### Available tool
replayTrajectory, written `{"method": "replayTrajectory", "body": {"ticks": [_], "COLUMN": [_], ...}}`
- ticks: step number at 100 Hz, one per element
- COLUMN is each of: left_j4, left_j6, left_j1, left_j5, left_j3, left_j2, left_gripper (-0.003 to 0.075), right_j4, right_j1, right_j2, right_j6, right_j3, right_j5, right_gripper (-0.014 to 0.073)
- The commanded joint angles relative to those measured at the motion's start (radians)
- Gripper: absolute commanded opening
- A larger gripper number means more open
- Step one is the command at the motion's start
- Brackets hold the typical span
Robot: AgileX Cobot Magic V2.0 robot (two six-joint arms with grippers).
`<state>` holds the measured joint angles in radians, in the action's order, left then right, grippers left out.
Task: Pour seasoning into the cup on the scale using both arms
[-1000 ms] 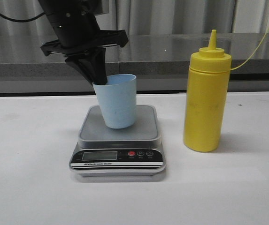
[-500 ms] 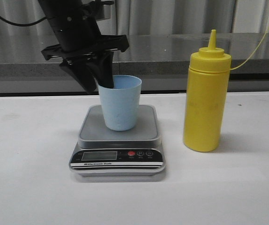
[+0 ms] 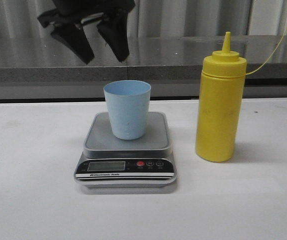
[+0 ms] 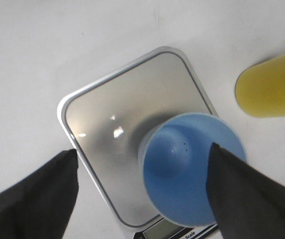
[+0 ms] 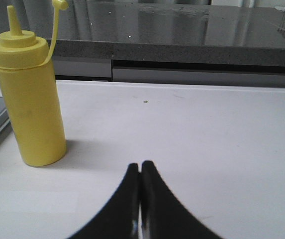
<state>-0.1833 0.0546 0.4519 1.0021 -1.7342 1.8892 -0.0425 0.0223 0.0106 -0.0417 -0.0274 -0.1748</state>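
The pale blue cup (image 3: pixel 127 109) stands upright and empty on the grey platform of the scale (image 3: pixel 156 137), free of any grip. My left gripper (image 3: pixel 104 55) hangs open above the cup, its black fingertips spread wide and clear of the rim. From the left wrist the cup (image 4: pixel 189 174) shows from above on the scale (image 4: pixel 112 114), between the open fingers (image 4: pixel 33 199). The yellow seasoning bottle (image 3: pixel 219 107) stands upright on the table right of the scale, cap dangling on its tether. In the right wrist view my right gripper (image 5: pixel 141 167) is shut on nothing, low over the table, apart from the bottle (image 5: pixel 29 99).
The white table (image 3: pixel 33 200) runs to a dark grey counter ledge (image 3: pixel 183 55) along the back. The scale's black front panel has an LCD display (image 3: pixel 105 166) and a red button (image 3: pixel 140 163).
My left gripper let go of the cup's rim, opened wide and rose straight up. The cup settled upright on the scale. The bottle stayed where it was.
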Motion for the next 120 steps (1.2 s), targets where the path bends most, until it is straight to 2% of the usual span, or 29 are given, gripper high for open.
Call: {"method": "replayTrajectory", "body": {"ticks": [1,18,39,60,80,102,120], "left_j4": [0.035,0.116,0.116,0.116,0.117,0.121,0.126], "left_j6": [-0.007,-0.028,-0.055,-0.055,-0.055,-0.055,-0.055], "left_j1": [0.0,-0.01,-0.065,-0.145,-0.227,-0.267,-0.267], "left_j5": [-0.056,-0.099,-0.281,-0.439,-0.663,-0.87,-0.928], "left_j3": [-0.032,-0.001,0.165,0.431,0.748,1.074,1.27], "left_j2": [-0.108,-0.207,-0.372,-0.576,-0.811,-1.092,-1.302], "left_gripper": [0.0516,0.0516,0.0516,0.0516,0.0516,0.0516,0.0516], "right_j4": [0.003,0.003,0.003,0.003,0.003,0.003,0.003], "right_j1": [-0.005,-0.005,-0.005,-0.005,-0.005,-0.005,-0.005], "right_j2": [0.02,0.02,0.02,0.02,0.02,0.02,0.02], "right_j6": [-0.007,-0.007,-0.007,-0.007,-0.007,-0.007,-0.007], "right_j3": [0.018,0.018,0.018,0.018,0.018,0.018,0.018], "right_j5": [0.086,0.086,0.086,0.086,0.086,0.086,0.086], "right_gripper": [-0.0068,-0.0068,-0.0068,-0.0068,-0.0068,-0.0068,-0.0068]}}
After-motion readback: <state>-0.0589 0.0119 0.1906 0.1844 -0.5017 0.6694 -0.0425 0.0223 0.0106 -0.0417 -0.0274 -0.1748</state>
